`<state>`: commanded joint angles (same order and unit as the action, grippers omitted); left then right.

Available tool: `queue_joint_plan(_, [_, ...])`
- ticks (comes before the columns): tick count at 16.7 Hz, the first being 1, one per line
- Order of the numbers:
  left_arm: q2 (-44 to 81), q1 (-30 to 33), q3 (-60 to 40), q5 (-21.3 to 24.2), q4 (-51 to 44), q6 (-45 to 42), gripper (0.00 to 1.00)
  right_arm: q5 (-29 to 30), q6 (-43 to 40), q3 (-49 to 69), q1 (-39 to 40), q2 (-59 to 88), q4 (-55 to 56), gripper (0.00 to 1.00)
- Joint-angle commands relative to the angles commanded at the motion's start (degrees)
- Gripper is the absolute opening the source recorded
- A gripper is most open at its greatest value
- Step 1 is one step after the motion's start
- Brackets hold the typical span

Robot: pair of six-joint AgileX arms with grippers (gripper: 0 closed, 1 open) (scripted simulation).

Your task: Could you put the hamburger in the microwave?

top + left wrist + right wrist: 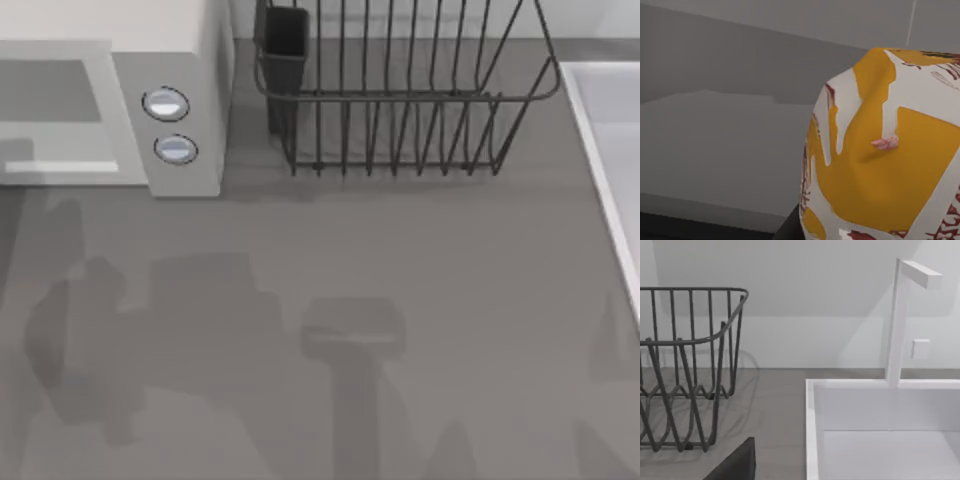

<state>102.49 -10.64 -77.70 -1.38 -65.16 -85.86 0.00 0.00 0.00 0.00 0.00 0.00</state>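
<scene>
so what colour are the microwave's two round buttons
Silvery-blue with dark rims, on the white microwave panel; clearest in the top view.

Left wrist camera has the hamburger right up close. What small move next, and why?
Probably carry the hamburger toward the microwave at the table's far left. It looms beside the left wrist camera, seemingly held, while the top view shows no burger on the table.
</scene>
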Motion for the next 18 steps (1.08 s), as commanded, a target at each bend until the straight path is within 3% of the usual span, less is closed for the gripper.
queue_joint_plan(3, [2.4,-0.6,-0.4,0.7,5.4,4.4,0.00,0.0,0.0,0.0,0.0,0.0,0.0,1.00])
queue_joint_plan(7, [7.7,-1.8,-0.4,2.7,21.2,15.9,0.00,0.0,0.0,0.0,0.0,0.0,0.0,1.00])
queue_joint_plan(12, [14.3,-3.0,3.0,6.4,52.6,36.0,0.00,0.0,0.0,0.0,0.0,0.0,0.0,1.00])
queue_joint_plan(18, [18.8,-2.7,13.8,11.0,90.5,61.2,0.00,0.0,0.0,0.0,0.0,0.0,0.0,1.00])
